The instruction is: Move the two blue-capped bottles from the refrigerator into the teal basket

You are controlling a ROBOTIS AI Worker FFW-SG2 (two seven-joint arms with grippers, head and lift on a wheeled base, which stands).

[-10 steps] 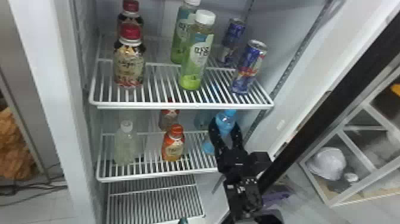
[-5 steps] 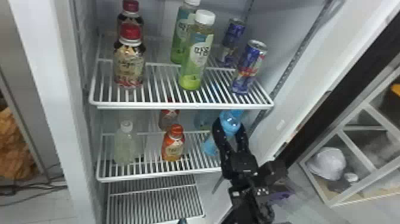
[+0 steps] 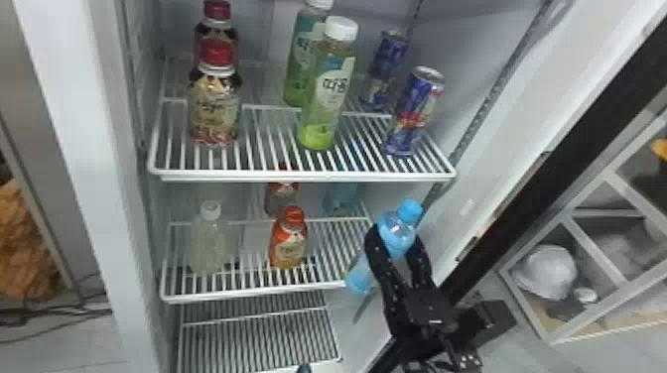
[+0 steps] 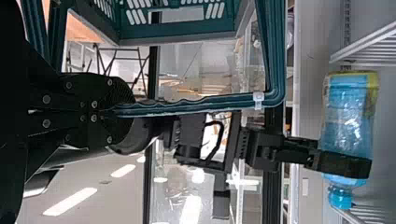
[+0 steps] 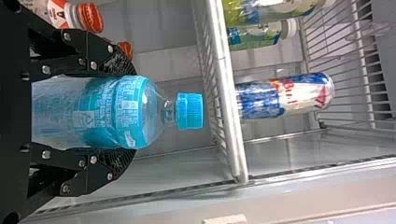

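In the head view my right gripper (image 3: pixel 399 248) is shut on a blue-capped bottle (image 3: pixel 397 231), held tilted at the right front edge of the middle shelf. The right wrist view shows this bottle (image 5: pixel 116 112) between the fingers of the right gripper (image 5: pixel 123 112). A second blue bottle (image 3: pixel 340 197) stands farther back on the middle shelf, its top hidden by the upper shelf. In the left wrist view my left gripper (image 4: pixel 114 111) is shut on the rim of the teal basket (image 4: pixel 201 103); the held bottle (image 4: pixel 348 123) is beyond, outside the basket.
Upper shelf (image 3: pixel 278 173) holds red-capped bottles, green bottles and two cans (image 3: pixel 414 111). On the middle shelf (image 3: pixel 238 295) stand a white-capped bottle (image 3: pixel 208 243) and orange bottles (image 3: pixel 289 238). The open door's dark edge (image 3: pixel 556 163) slants along the right, close to the right arm.
The right gripper has drawn the blue-capped bottle forward and to the right, out from beneath the upper shelf toward the middle shelf's front edge. The other bottles and cans stayed put.
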